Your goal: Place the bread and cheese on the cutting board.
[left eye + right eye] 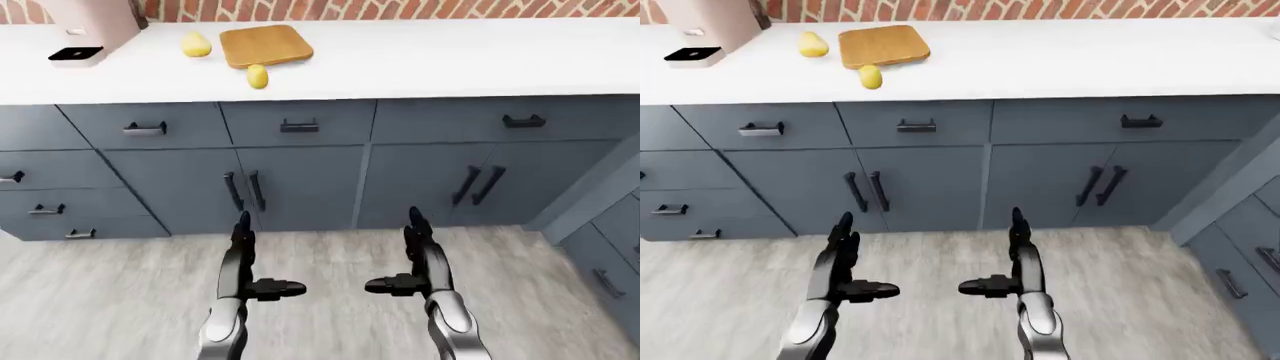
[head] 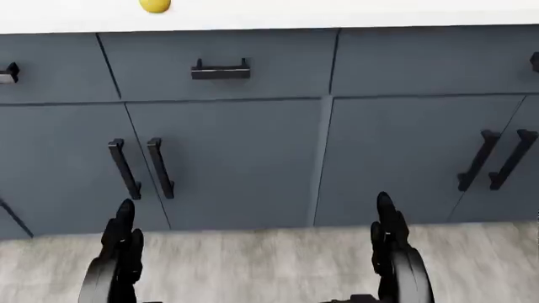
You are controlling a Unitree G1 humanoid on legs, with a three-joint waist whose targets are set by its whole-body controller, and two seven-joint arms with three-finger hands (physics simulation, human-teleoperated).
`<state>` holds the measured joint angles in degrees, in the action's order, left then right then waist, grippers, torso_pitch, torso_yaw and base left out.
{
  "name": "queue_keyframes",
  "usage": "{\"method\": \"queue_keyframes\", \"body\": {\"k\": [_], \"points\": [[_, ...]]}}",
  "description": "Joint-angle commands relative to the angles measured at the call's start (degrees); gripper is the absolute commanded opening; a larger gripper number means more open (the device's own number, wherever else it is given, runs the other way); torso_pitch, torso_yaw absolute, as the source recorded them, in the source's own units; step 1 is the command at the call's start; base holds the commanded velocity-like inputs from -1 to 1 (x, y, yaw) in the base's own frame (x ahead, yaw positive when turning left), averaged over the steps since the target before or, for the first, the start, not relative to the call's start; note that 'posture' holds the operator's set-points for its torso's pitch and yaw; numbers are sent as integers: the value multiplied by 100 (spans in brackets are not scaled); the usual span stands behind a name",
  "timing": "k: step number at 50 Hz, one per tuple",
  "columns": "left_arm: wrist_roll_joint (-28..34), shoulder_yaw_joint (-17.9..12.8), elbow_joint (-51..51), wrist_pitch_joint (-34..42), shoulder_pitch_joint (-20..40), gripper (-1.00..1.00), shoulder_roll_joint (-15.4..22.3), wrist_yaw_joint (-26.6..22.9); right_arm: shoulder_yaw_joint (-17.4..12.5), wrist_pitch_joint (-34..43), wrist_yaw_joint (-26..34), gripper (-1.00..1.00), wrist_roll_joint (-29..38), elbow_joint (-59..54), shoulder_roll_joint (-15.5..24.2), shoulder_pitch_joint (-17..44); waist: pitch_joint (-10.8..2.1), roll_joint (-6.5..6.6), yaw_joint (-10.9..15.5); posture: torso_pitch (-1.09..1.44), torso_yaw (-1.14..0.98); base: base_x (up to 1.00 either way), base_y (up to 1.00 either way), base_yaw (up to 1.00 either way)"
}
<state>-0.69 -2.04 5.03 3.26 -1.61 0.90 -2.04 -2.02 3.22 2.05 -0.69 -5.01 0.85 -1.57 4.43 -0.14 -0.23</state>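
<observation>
Both hands hung empty over the floor, fingers spread: left hand (image 1: 243,259), right hand (image 1: 418,255). The cutting board (image 1: 265,46) lay up-left on the counter (image 1: 450,56), two yellowish items, one (image 1: 196,45) beside and one (image 1: 257,76) touching it. Left hand looked nearer.

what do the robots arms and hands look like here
Both arms have glossy silver-grey rounded forearm shells. The left hand and right hand are matte black, each with slim jointed fingers and a stubby thumb. No cables, markings or sleeves are visible.
</observation>
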Motion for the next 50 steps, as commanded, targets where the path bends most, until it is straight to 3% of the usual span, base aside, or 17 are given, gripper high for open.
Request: {"method": "queue_keyframes", "body": {"k": [1,3,4,5,7,15,16,19,23,28,32,33,35,41,50], "points": [[-127,-50,-377,-358,216,100,21,-59,19,-417,-9,100,51,379,27,186,-5,-45,-12,0,0,0,0,0],[-134,-50,-340,-389,217,100,25,-62,28,-381,-2,100,56,452,18,152,-352,-5,42,0,0,0,0,0],[-135,-55,-296,-410,233,100,31,-65,20,-419,1,100,52,406,18,161,-300,-7,42,0,0,0,0,0],[-130,-42,-353,-382,202,100,25,-60,19,-405,5,100,45,431,16,149,-96,-35,37,0,0,0,0,0],[-124,-29,-406,-346,182,100,23,-59,18,-387,2,100,44,451,14,143,-399,-42,39,0,0,0,0,0],[-274,-56,-501,-166,294,100,37,-160,-75,-84,3,100,-213,722,0,236,-465,-24,44,0,0,0,0,0],[-275,-155,-572,-216,428,100,29,27,-79,-9,-13,100,-221,713,19,352,-470,-24,46,0,0,0,0,0],[-402,-255,-535,64,947,100,110,235,-88,555,-97,100,-217,1031,74,737,-510,-28,49,0,0,0,0,0],[-334,-232,-520,664,1939,100,274,403,-329,1916,-243,100,-403,1716,362,1869,-567,-29,55,0,0,0,0,0],[-363,-383,-101,1310,3320,100,654,411,-618,2920,-386,100,-611,1468,816,3326,-569,-33,62,0,0,0,0,0],[-520,-581,493,1726,4487,100,1076,345,-648,3350,-381,100,-721,1117,1172,4215,-548,-47,60,0,0,0,0,0],[-646,-669,690,1938,4874,100,1211,309,-838,3577,-331,100,-983,884,1255,4626,-541,-46,57,0,0,0,0,0],[-851,-766,1243,2036,5481,100,1408,231,-813,3630,-271,100,-1014,573,1508,4962,-531,-43,45,0,0,0,0,0],[-509,-543,2809,1666,6965,100,1829,80,-804,3723,1,100,-956,-591,2063,6177,-449,-50,61,0,0,0,0,0],[-327,-646,4105,1469,8329,100,2311,-266,-741,3814,307,100,-764,-1534,2472,7301,-363,-59,54,0,0,0,0,0]]}}
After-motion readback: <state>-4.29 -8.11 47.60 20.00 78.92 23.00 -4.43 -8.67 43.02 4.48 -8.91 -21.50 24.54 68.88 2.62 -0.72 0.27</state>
